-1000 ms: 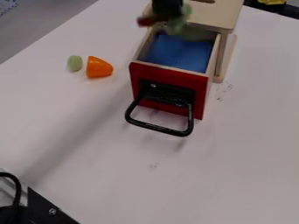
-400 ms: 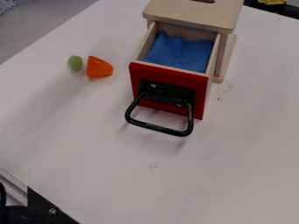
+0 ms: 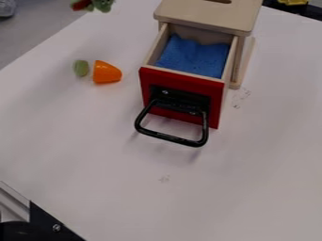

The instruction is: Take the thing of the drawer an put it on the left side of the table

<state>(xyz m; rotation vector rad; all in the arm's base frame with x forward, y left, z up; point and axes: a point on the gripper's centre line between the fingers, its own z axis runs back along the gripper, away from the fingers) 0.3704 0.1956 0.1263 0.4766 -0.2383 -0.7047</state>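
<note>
Cannot tell the state of the gripper, open or closed, or its hold on anything. At the top edge, to the left, a little red and green toy (image 3: 94, 4), bumpy and uneven, cut off by the edge of the view. Cannot tell its stuff for sure. Down and to the right, a wooden box (image 3: 207, 14), pale and smooth, with round corners and a dark slot in the lid. Pulled out of it, a drawer (image 3: 182, 94) with thin wood sides and a flat red front. On that front, a bent black handle (image 3: 170, 138), shiny, like a big loop. Inside, a blue lining (image 3: 192, 57), soft-looking, with tiny dark specks and a wavy back edge. Left of the drawer, an orange piece (image 3: 107, 73), smooth and shiny, flat on one side and rounded on the other. Just beside it, a green piece (image 3: 81, 68), small and egg-shaped. Under them all, a smooth white tabletop (image 3: 82, 141) with faint scribbly marks. At the bottom left corner, a black plate (image 3: 50, 223) with a round screw.
</note>
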